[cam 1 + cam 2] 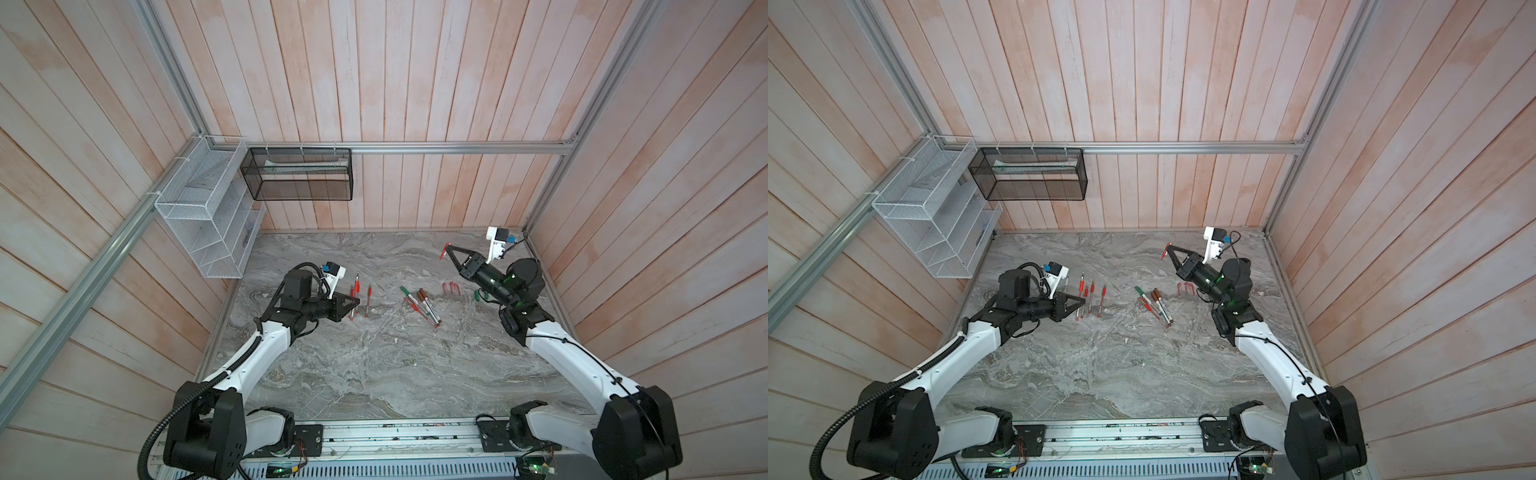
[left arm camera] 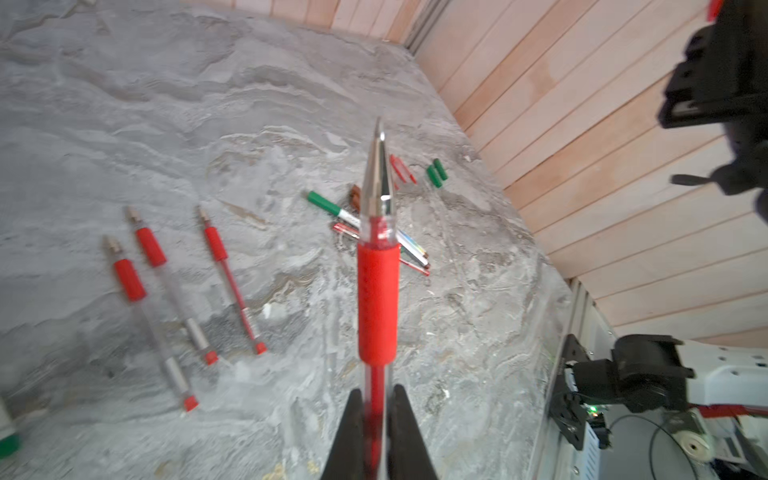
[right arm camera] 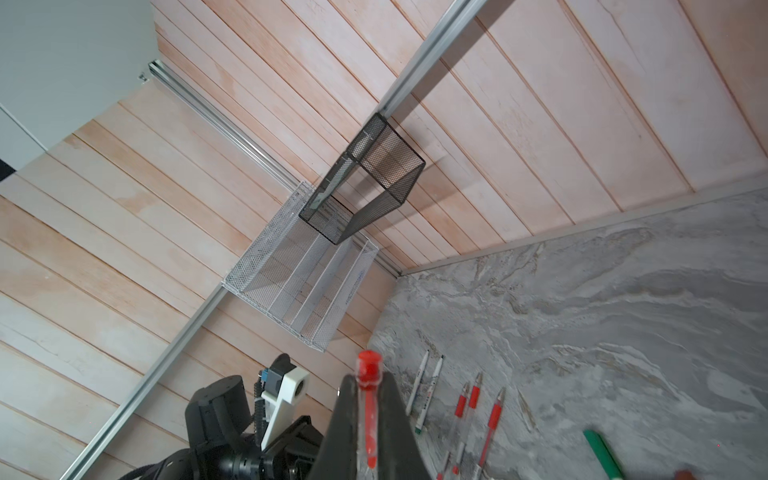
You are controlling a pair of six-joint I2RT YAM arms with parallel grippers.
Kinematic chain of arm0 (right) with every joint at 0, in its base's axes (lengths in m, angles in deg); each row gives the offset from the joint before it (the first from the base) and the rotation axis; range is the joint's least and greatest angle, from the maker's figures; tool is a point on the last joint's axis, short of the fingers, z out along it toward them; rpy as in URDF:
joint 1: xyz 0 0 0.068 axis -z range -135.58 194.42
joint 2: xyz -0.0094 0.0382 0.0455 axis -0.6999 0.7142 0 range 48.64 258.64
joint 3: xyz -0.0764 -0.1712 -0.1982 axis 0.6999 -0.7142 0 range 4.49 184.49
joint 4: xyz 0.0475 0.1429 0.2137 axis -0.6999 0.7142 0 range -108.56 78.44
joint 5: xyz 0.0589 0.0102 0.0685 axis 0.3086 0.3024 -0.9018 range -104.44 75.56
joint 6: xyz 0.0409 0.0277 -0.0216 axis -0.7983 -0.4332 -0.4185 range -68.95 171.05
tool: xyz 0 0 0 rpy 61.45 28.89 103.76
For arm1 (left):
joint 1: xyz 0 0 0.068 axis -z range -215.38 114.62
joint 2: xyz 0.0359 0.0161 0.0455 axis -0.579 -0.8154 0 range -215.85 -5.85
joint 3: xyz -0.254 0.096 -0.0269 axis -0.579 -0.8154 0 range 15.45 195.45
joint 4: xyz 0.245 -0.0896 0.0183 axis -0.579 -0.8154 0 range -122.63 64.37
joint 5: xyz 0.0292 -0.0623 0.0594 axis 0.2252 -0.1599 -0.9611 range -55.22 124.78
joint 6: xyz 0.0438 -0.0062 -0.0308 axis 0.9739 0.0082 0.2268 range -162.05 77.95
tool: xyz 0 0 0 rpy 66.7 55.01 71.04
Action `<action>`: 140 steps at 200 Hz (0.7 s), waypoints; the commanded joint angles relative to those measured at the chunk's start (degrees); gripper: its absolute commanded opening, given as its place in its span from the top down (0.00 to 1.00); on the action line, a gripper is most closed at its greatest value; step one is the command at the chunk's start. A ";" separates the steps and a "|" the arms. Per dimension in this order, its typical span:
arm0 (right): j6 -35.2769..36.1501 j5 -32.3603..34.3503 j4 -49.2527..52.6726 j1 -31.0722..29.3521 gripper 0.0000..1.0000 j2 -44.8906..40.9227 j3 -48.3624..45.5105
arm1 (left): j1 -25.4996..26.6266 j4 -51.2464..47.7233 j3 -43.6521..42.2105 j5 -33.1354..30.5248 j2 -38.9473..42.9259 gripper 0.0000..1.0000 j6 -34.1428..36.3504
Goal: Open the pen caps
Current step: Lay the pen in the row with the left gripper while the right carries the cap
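- Overhead, we see the right claw (image 1: 449, 249) raised above the far part of the gray, marble-veined table (image 1: 374, 374), clenched on a slim red pen cap (image 3: 369, 368).
- Its wrist view shows that cap as a clear tube with a red plug end and a thin red clip, pinched between tapered black fingers (image 3: 347, 415).
- We find the left claw (image 2: 376, 399) clamped on the clear barrel of an uncapped pen (image 2: 377, 299), which has a matte red grip sleeve and a bright metal cone tip.
- Three more bare-tipped red pens (image 2: 151, 249) lie roughly parallel on the table.
- Loose slim red caps (image 2: 401, 168) and stubby green caps (image 2: 437, 171) lie on the table near the right wall (image 2: 582, 124).
- A green cap (image 2: 323, 202) sits on a white marker (image 2: 347, 216) in the crossed pile, beside markers wearing brown caps (image 1: 422, 294).
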 commanded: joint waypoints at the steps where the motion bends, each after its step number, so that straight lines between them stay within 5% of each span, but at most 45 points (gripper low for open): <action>1: 5.55 1.61 9.70 0.96 1.00 -3.82 -1.82 | -0.96 -4.96 2.60 -7.10 -1.61 1.00 3.02; 140: 10.59 6.18 23.98 3.27 1.00 -21.09 -13.25 | -1.09 -8.83 16.44 -18.71 -25.18 1.00 1.81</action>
